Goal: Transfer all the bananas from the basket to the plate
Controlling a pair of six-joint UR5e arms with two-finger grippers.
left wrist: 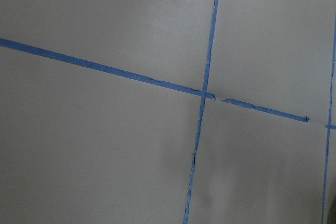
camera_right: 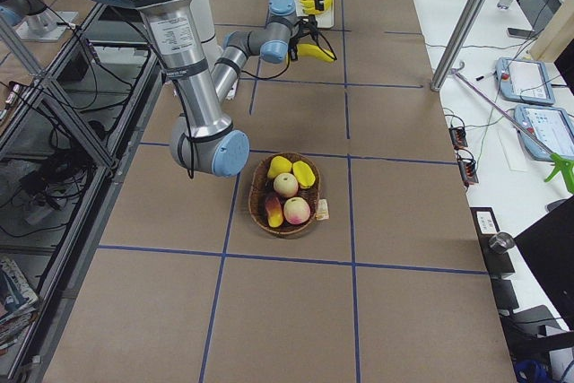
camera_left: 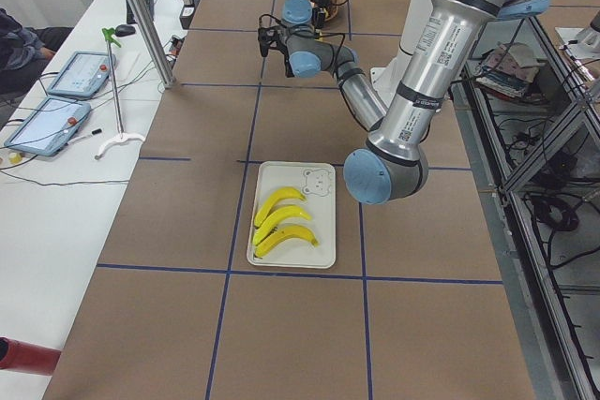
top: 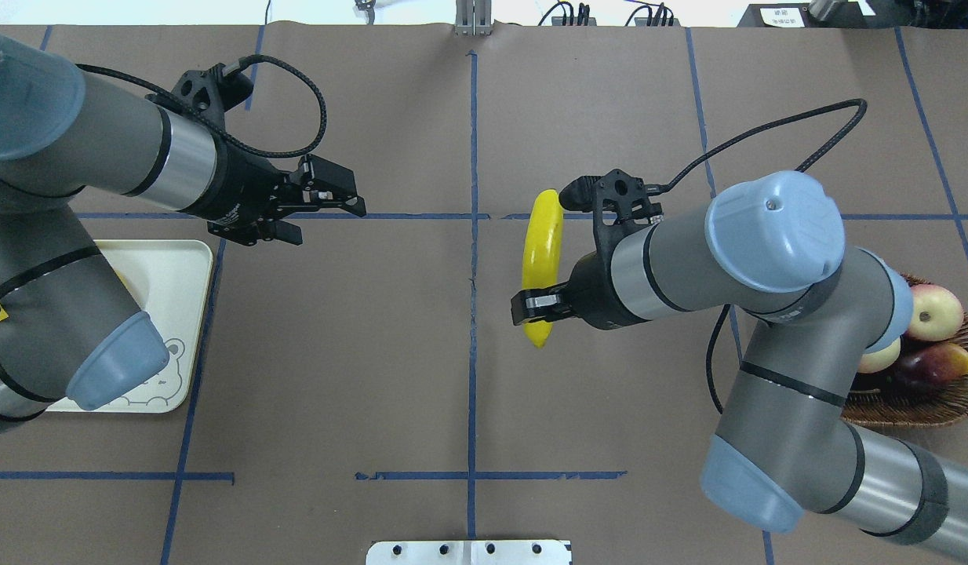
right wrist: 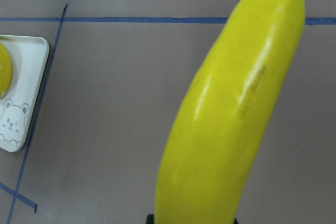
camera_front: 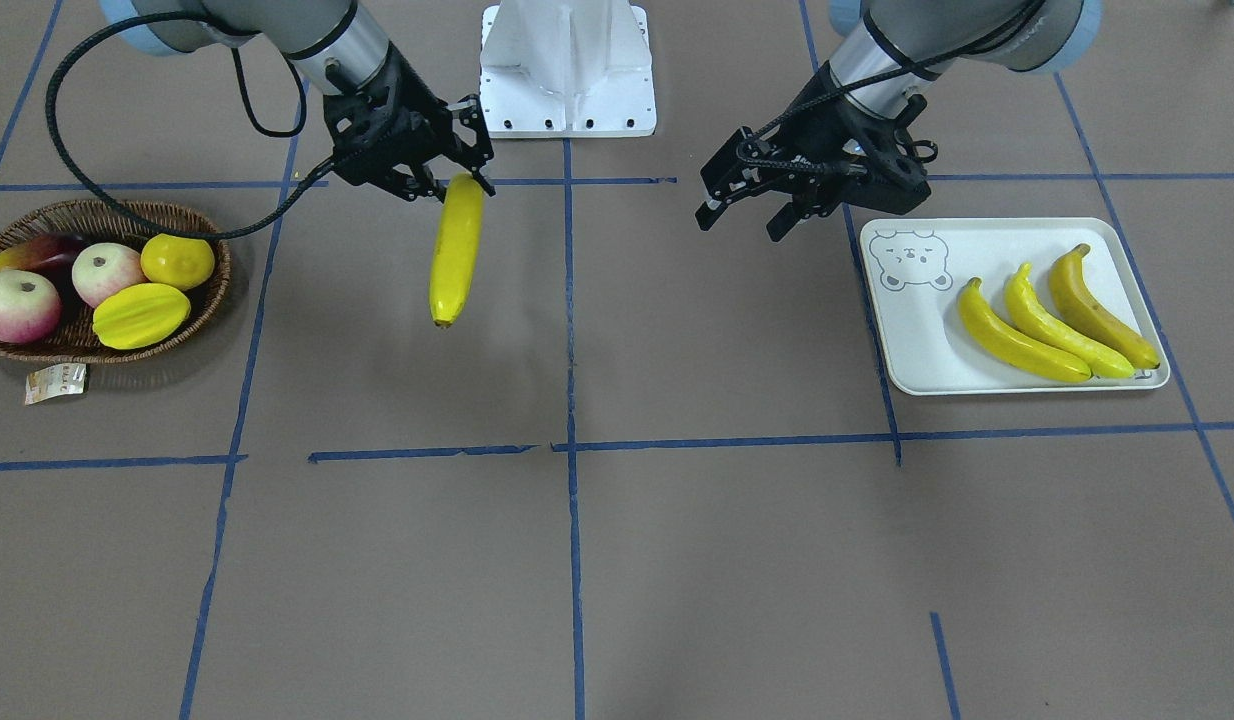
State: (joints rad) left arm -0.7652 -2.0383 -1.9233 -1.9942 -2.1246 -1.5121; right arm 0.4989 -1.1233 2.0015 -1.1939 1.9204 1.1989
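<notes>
My right gripper (camera_front: 464,183) is shut on the upper end of a yellow banana (camera_front: 455,255), which hangs above the table's middle, between basket and plate. The same banana (top: 542,251) shows from overhead and fills the right wrist view (right wrist: 231,114). The left gripper (camera_front: 739,228) stands open and holds nothing, just beside the plate's (camera_front: 917,345) near corner. Three bananas (camera_front: 1062,325) lie side by side on the plate. The wicker basket (camera_front: 107,208) holds two apples, a lemon (camera_front: 177,261), a starfruit (camera_front: 140,315) and a dark fruit, with no banana visible in it.
A paper tag (camera_front: 55,382) lies on the table beside the basket. The white robot base (camera_front: 567,70) sits at the table's back edge. Blue tape lines cross the brown surface. A side table with tablets (camera_left: 66,100) runs along the near edge.
</notes>
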